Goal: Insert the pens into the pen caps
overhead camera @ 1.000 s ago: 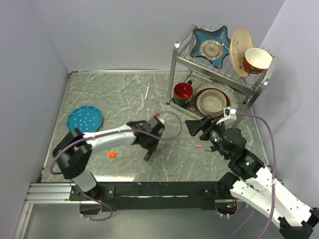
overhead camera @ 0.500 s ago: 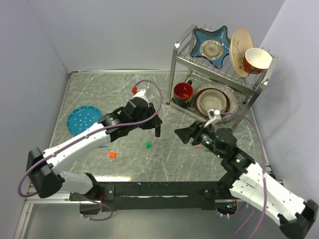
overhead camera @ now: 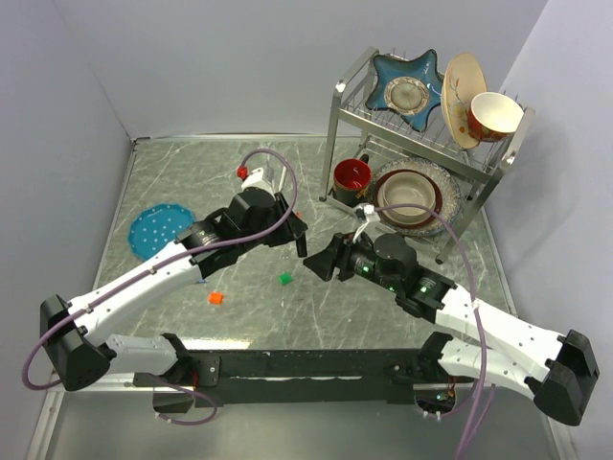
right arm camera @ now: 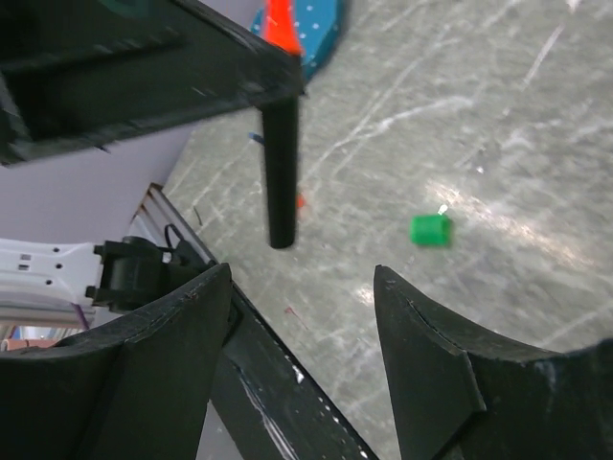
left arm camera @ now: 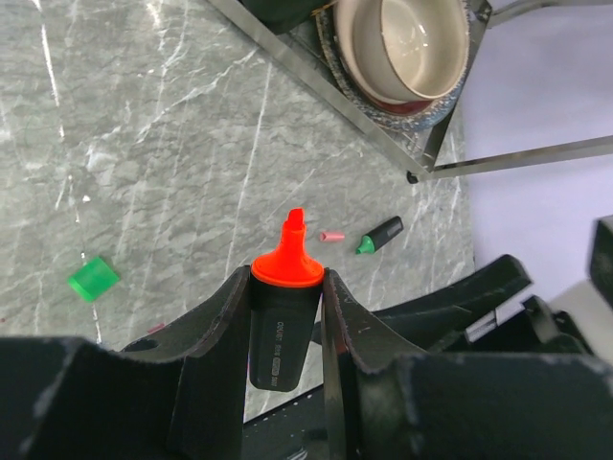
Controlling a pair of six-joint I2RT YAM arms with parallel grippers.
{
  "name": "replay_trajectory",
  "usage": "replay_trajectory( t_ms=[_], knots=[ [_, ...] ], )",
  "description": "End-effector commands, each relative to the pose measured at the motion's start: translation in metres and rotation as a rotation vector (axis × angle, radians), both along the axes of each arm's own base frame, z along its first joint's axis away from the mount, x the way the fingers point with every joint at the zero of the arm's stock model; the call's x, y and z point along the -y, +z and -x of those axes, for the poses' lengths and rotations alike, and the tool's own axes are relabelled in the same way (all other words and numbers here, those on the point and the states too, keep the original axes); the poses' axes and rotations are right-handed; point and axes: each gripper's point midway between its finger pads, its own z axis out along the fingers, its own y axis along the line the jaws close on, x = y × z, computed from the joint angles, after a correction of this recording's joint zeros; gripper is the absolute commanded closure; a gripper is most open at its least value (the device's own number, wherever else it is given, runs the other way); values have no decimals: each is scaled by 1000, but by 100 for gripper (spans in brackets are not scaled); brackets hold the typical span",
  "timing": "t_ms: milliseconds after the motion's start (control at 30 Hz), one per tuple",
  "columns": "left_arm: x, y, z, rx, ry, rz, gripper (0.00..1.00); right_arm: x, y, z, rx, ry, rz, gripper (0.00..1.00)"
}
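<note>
Left of the dish rack [overhead camera: 334, 144], bare tabletop [overhead camera: 211, 182] runs wide along the back. In front of the rack's left corner the left gripper [left arm camera: 287, 283], clamping an orange-tipped marker [left arm camera: 281, 331], and the right gripper [right arm camera: 302, 278] crowd together near the green cap [overhead camera: 285, 279].

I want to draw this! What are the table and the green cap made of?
The table looks like grey stone or a stone-look sheet, with white veins and dull shine. The green cap looks like plastic: solid bright colour, smooth faces.
</note>
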Motion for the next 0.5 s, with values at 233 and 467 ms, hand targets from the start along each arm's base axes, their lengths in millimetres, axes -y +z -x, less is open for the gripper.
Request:
replay_trajectory(
  t_ms=[233, 467],
  knots=[
    [-5, 15, 2, 30, 19, 66, 99, -24, 40, -20, 103, -4, -32, 33],
    [-2, 19, 11, 27, -15, 106, 99, -35, 42, -28, 98, 2, -28, 39]
  ],
)
